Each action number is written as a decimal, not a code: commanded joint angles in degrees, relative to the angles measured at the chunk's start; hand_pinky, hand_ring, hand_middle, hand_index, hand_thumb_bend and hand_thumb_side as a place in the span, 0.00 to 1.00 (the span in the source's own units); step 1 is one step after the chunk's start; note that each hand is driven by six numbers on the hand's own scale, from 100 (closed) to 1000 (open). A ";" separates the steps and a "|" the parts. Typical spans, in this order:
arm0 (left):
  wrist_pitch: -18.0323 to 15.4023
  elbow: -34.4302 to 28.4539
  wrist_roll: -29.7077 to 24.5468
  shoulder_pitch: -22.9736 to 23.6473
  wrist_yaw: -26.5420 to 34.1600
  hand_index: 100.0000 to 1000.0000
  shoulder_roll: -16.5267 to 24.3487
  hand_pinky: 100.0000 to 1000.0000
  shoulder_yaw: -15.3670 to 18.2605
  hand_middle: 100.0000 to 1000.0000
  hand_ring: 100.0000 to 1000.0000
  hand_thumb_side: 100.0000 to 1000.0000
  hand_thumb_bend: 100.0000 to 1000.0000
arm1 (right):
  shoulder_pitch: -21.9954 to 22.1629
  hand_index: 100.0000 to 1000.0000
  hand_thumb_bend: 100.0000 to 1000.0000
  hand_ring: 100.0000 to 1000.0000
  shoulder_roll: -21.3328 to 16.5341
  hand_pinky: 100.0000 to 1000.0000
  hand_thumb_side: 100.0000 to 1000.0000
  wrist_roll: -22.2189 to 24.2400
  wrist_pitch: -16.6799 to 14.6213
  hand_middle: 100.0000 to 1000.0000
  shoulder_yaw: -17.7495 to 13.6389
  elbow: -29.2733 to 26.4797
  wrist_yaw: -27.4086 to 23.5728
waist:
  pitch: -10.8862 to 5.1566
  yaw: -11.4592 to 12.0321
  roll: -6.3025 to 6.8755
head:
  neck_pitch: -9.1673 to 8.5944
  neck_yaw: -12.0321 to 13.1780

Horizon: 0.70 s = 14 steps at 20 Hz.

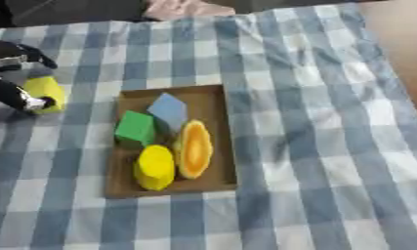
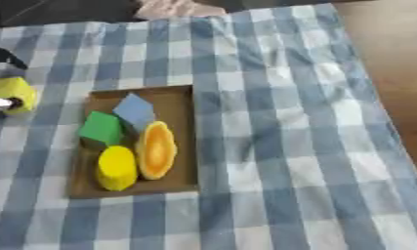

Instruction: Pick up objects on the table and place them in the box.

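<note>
A shallow brown cardboard box (image 1: 217, 136) lies on the checked cloth. Inside it are a green cube (image 1: 135, 129), a pale blue block (image 1: 169, 109), a yellow cylinder (image 1: 155, 167) and an orange oval piece (image 1: 194, 148). At the left edge my left hand (image 1: 13, 73) has its black fingers open around a yellow-green object (image 1: 46, 91), just left of the box and on the cloth. Part of that object is hidden by the fingers. My right hand shows in neither view.
The blue and white checked cloth (image 1: 323, 127) covers the table. Its right edge meets a brown wooden floor (image 2: 391, 58). A pinkish thing (image 1: 186, 8) lies at the far edge.
</note>
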 commanded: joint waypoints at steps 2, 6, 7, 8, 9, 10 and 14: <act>0.57 0.02 -0.66 -0.66 0.48 0.90 2.66 0.97 0.99 0.82 0.95 0.42 0.29 | -0.25 0.82 0.00 0.71 -1.36 0.87 0.39 0.43 -0.14 0.57 -0.78 -0.20 0.41 | -1.28 0.07 -0.29 | -0.60 -0.01; 0.92 0.50 -0.80 -0.64 0.60 0.89 2.56 0.96 1.16 0.81 0.95 0.43 0.27 | -0.13 0.82 0.00 0.71 -1.20 0.87 0.39 0.53 -0.18 0.57 -0.81 -0.07 0.53 | -1.19 0.05 -0.38 | -0.56 -0.11; 1.05 0.60 -0.78 -0.63 0.55 0.89 2.53 0.96 1.21 0.81 0.94 0.43 0.26 | -0.12 0.82 0.00 0.71 -1.16 0.87 0.39 0.57 -0.19 0.57 -0.80 -0.03 0.55 | -1.17 0.06 -0.39 | -0.57 -0.10; 1.17 0.71 -0.76 -0.64 0.47 0.88 2.49 0.95 1.24 0.80 0.94 0.42 0.26 | -0.12 0.82 0.00 0.71 -1.11 0.87 0.39 0.63 -0.19 0.57 -0.78 0.01 0.54 | -1.15 0.06 -0.39 | -0.59 -0.12; 1.26 0.80 -0.66 -0.65 0.41 0.87 2.42 0.94 1.29 0.79 0.93 0.39 0.24 | -0.12 0.82 0.00 0.71 -1.05 0.87 0.39 0.70 -0.19 0.57 -0.77 0.05 0.56 | -1.13 0.06 -0.40 | -0.59 -0.14; 1.29 0.86 -0.48 -0.66 0.41 0.86 2.33 0.93 1.33 0.78 0.92 0.36 0.22 | -0.13 0.82 0.00 0.71 -0.99 0.87 0.39 0.76 -0.18 0.57 -0.77 0.09 0.57 | -1.11 0.06 -0.40 | -0.58 -0.15; 1.89 1.30 0.43 -0.55 -0.55 0.78 2.27 0.82 1.42 0.65 0.80 0.27 0.21 | -0.09 0.82 0.00 0.71 -0.79 0.87 0.39 0.88 -0.22 0.57 -0.83 0.08 0.52 | -1.09 0.01 -0.44 | -0.57 -0.19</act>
